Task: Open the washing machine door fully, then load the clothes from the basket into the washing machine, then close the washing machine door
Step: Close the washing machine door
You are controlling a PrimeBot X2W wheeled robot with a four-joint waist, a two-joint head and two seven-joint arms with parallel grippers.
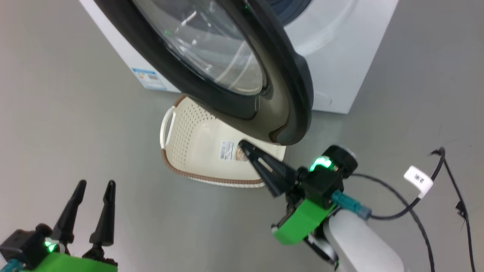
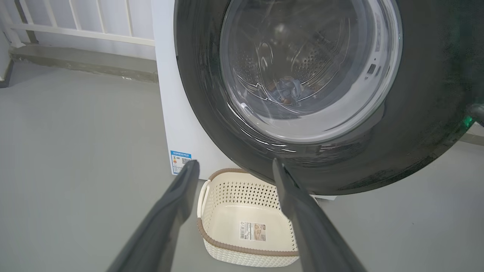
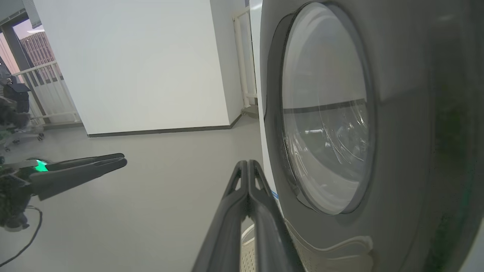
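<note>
Holding my right hand (image 1: pixel 244 144) shut, its two fingers pressed together with nothing between them, I have its tips in front of the outer face of the washing machine door (image 1: pixel 298 79); whether they touch the rim I cannot tell. The door stands swung out from the washing machine (image 1: pixel 340 53), its black rim and glass bowl hanging over the basket (image 1: pixel 189 128). The basket sits on the grey floor (image 1: pixel 75 113) right in front of the machine, partly under the door, with a label sticker (image 1: pixel 228 150) showing on its bottom. Through the door glass, from my left wrist, a bundle of light-blue clothes (image 2: pixel 289 90) lies low in the steel drum (image 2: pixel 314 60). My left hand (image 1: pixel 96 184) hovers well to the left of the basket, fingers spread wide and empty, pointing towards the machine.
</note>
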